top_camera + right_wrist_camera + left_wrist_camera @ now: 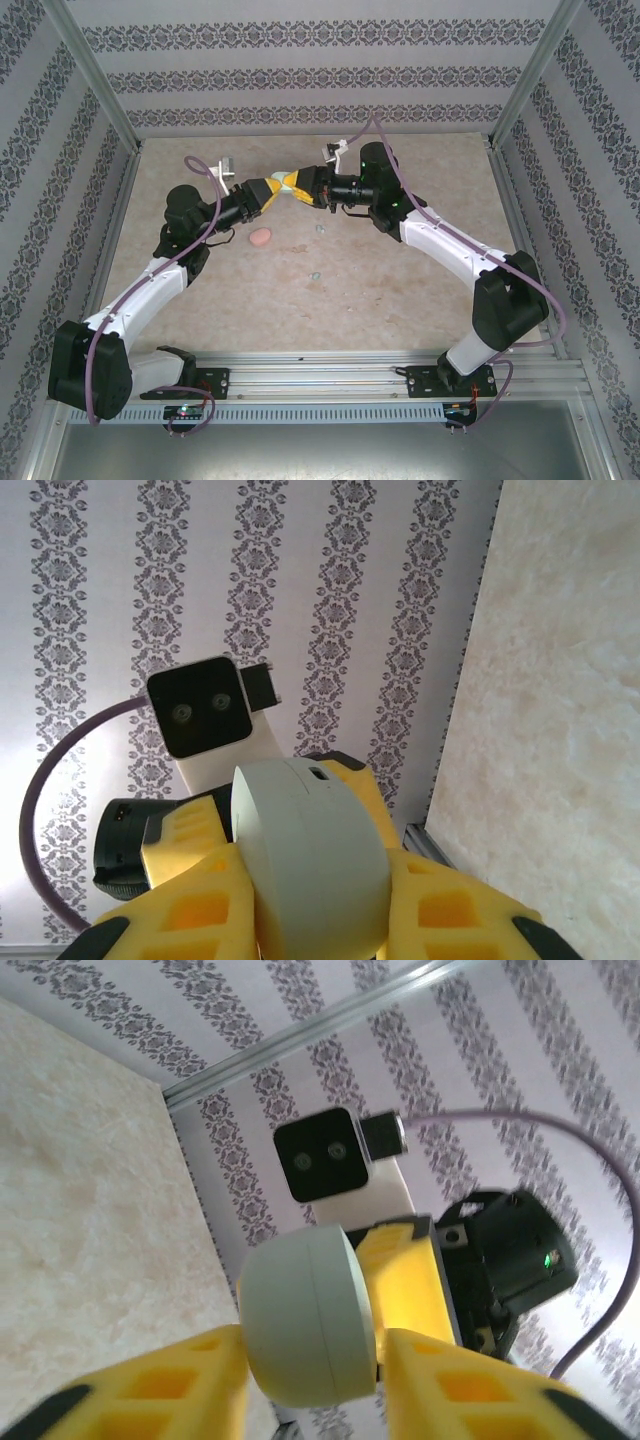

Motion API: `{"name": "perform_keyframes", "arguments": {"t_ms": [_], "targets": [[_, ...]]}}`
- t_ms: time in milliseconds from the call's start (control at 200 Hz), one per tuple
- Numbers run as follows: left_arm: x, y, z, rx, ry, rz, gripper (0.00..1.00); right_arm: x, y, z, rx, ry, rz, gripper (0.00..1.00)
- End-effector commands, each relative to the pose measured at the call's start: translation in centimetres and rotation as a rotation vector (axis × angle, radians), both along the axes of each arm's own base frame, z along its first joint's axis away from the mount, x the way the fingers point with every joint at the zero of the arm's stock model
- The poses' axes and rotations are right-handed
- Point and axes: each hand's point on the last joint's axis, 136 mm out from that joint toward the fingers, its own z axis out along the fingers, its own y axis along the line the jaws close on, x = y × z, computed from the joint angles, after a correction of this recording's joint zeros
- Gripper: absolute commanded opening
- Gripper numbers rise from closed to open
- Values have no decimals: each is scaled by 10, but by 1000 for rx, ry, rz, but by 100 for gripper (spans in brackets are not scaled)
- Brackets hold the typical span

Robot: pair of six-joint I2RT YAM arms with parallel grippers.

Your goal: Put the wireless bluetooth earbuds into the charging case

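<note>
A pale green oval charging case (287, 184) hangs in the air at the back middle of the table, between both grippers, which meet nose to nose. My right gripper (315, 880) is shut on the case (310, 860), one yellow finger pressed against each flat side. My left gripper (310, 1360) brackets the same case (305, 1315) loosely, with a thin gap at one finger, so it stands open. Two tiny pale earbuds (319, 229) (315, 273) lie on the table below the grippers. The case lid looks closed.
A pinkish oval case (260, 237) lies on the table just in front of the left gripper (275, 188). Patterned walls with metal posts close off the back and sides. The rail (320, 375) with the arm bases runs along the near edge.
</note>
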Motion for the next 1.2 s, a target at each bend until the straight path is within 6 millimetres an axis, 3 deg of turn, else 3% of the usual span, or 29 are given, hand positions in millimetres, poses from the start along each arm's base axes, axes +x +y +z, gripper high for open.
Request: {"name": "perform_keyframes", "arguments": {"t_ms": [0,165,300,410,804,1194], "targets": [[-24,-7,21,97,-244,-84,48,-4,-13,12,24,-3,-17,15],[-48,-7,35,261,-581,-118,62,-9,-32,17,27,25,-37,15],[-64,-12,29,401,-826,-183,70,-24,-45,23,-18,26,-31,16],[-64,-15,21,461,-953,-200,72,-37,-51,27,-57,23,-5,17],[-52,-40,16,426,-1093,-285,75,-63,-55,21,-96,47,50,18],[-40,-61,22,371,-1104,-290,68,-69,-45,19,-100,54,88,18]]}}
